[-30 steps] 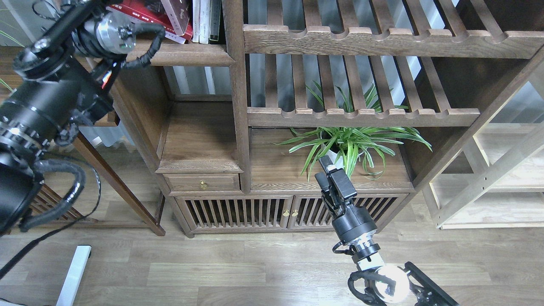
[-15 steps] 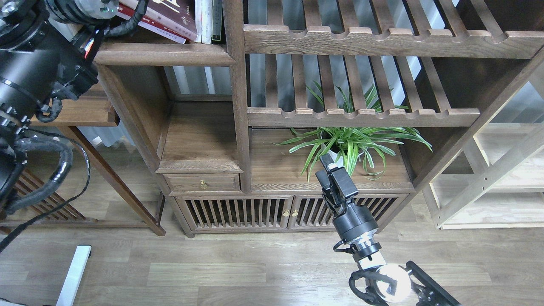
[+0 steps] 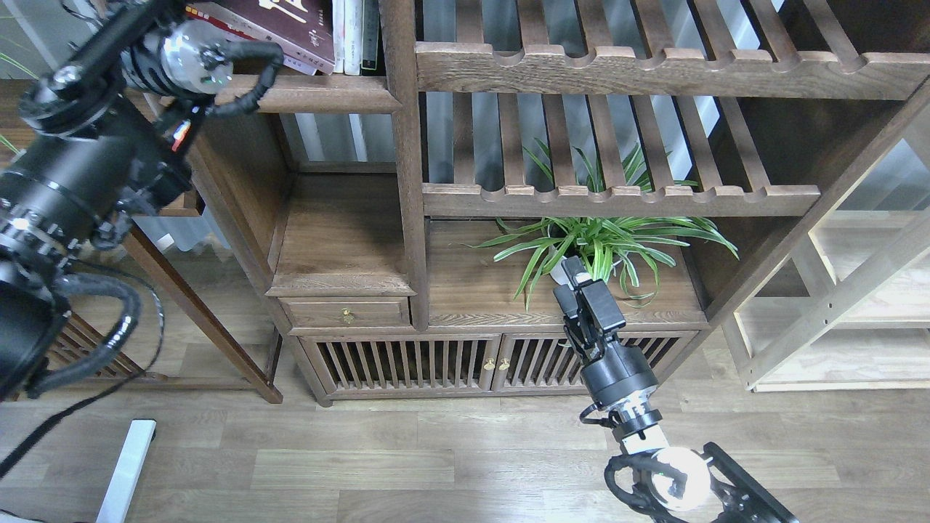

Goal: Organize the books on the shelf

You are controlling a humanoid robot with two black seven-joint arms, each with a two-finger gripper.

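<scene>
At the upper left of the frame, a solid dark-brown wooden shelf with a thick rounded front lip [image 3: 320,93] carries the books. A maroon paperback with big cream characters [image 3: 290,18] lies tilted on top of a pale book, whose edge shows beneath it. Just to their right stand thin pale-spined upright books [image 3: 354,33]. The thick black left arm [image 3: 80,167] rises from the left edge toward this shelf; its gripper is out of the frame. At lower centre, the right gripper [image 3: 574,280] points up before a green spider plant [image 3: 603,243], its dark fingers open, grasping nothing.
</scene>
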